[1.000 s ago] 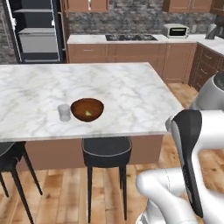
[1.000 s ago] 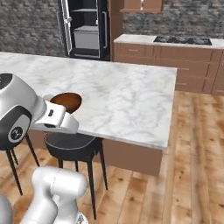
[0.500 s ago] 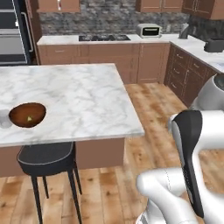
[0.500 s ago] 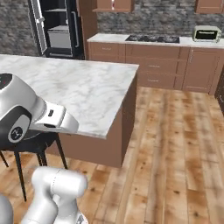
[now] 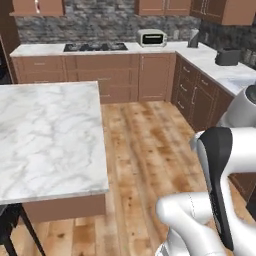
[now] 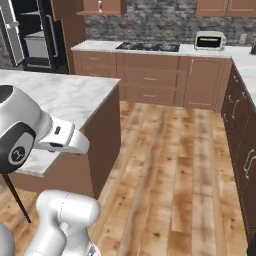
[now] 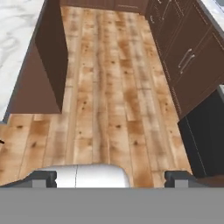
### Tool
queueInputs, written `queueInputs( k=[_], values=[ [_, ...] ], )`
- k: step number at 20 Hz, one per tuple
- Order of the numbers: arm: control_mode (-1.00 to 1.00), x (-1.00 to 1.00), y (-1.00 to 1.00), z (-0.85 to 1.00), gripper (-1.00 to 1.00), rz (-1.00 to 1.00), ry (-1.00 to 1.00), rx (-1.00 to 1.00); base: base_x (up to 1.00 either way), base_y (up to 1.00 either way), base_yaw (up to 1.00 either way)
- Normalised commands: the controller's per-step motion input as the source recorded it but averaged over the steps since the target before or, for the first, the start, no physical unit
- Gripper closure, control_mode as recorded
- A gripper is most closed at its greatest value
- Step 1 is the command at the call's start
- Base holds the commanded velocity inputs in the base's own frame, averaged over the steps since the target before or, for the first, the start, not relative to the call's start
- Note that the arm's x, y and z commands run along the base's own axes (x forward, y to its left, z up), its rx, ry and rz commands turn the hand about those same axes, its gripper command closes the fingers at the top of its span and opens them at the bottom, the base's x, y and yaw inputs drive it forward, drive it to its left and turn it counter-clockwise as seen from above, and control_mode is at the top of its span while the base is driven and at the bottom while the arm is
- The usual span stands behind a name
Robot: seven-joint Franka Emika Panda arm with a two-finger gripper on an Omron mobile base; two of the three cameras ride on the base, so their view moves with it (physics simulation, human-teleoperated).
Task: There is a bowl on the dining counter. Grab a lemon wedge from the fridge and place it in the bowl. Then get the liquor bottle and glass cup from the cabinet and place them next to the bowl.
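My gripper [image 7: 111,177] points down at the wooden floor, and its two dark fingertips [image 7: 43,177] stand wide apart with nothing between them: open. The dining counter [image 5: 50,135] with its white marble top lies to the left; its corner also shows in the right base view [image 6: 65,95] and the hand view [image 7: 13,26]. The black fridge [image 6: 30,35] stands at the back left with a door swung open. Beside it hangs the brown cabinet [image 6: 100,7]; on its open shelf a small pale and red shape is the liquor bottle [image 6: 100,5]. The bowl, lemon wedge and glass cup are out of view.
A marble counter with a black stove [image 5: 95,47] and a toaster oven [image 5: 151,37] runs along the back wall. Brown drawer units [image 5: 200,95] line the right side. A black stool [image 5: 12,225] stands under the dining counter's near edge. Wooden floor [image 5: 145,145] lies between.
The whole picture has shifted left as the base moved, so the bowl and the cup beside it have left the view. The gripper stays open.
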Motion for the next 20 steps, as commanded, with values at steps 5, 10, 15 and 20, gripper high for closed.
queueInputs(
  k=[5, 10, 15, 20],
  values=[
    [1.0, 0.0, 0.0, 0.0, -1.0, 0.0, 0.0, 0.0, 1.0, -1.0, 0.0],
    [1.0, 0.0, 0.0, 0.0, -1.0, 0.0, 0.0, 0.0, 1.0, -0.74, 0.05],
    [1.0, 0.0, 0.0, 0.0, -1.0, 0.0, 0.0, 0.0, 1.0, -0.35, 0.06],
    [1.0, 0.0, 0.0, 0.0, -1.0, 0.0, 0.0, 0.0, 1.0, -0.11, 0.05]
  ],
)
